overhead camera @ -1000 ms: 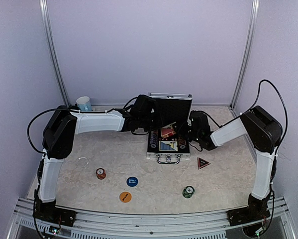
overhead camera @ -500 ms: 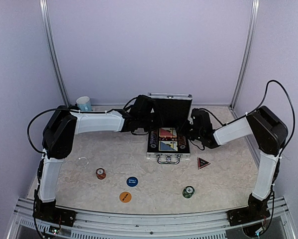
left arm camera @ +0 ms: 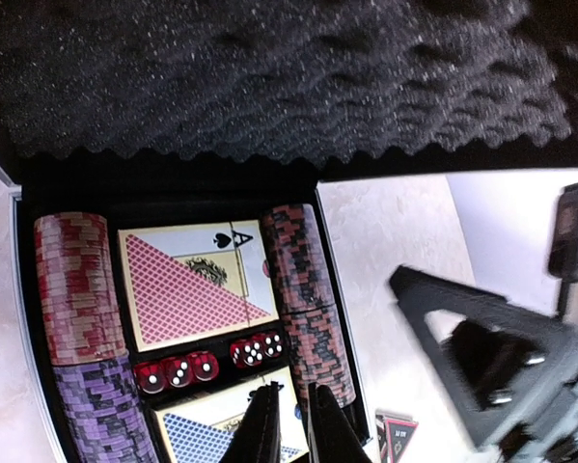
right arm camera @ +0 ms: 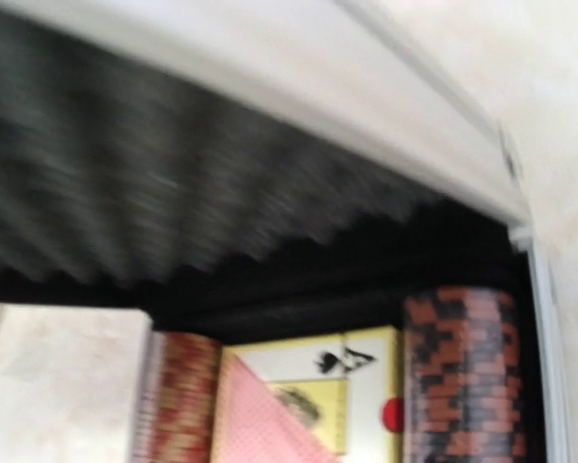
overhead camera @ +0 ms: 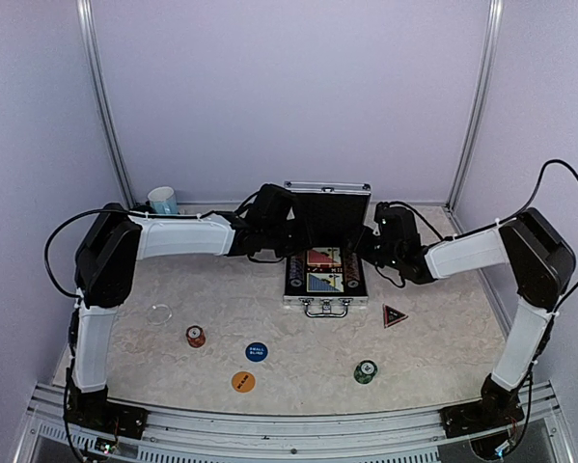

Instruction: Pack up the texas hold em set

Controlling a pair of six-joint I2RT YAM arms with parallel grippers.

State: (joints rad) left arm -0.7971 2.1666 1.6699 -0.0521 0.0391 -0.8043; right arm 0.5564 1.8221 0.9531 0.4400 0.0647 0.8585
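Observation:
The silver case (overhead camera: 299,300) lies open mid-table with its foam-lined lid (overhead camera: 329,206) upright. It holds a red-backed card deck (left arm camera: 197,285), a blue-backed deck (left arm camera: 206,424), red dice (left arm camera: 211,362) and rows of chips (left arm camera: 308,299). My left gripper (left arm camera: 289,424) hovers over the blue deck, slightly open with nothing in it. My right gripper (overhead camera: 370,245) hangs by the case's right side, open and holding nothing; its own view shows the lid, the red deck (right arm camera: 298,405) and chips. Loose on the table are a red chip stack (overhead camera: 196,336), a green chip stack (overhead camera: 366,370), a blue button (overhead camera: 257,352), an orange button (overhead camera: 243,382) and a dark triangular marker (overhead camera: 395,315).
A light blue mug (overhead camera: 163,201) stands at the back left by the wall. A small clear ring (overhead camera: 159,313) lies on the left of the table. Frame posts rise at both back corners.
The red-backed deck, tilted at my right gripper a second ago, now lies flat in the case. The right gripper has let go and drawn back to the right. My left gripper barely moved.

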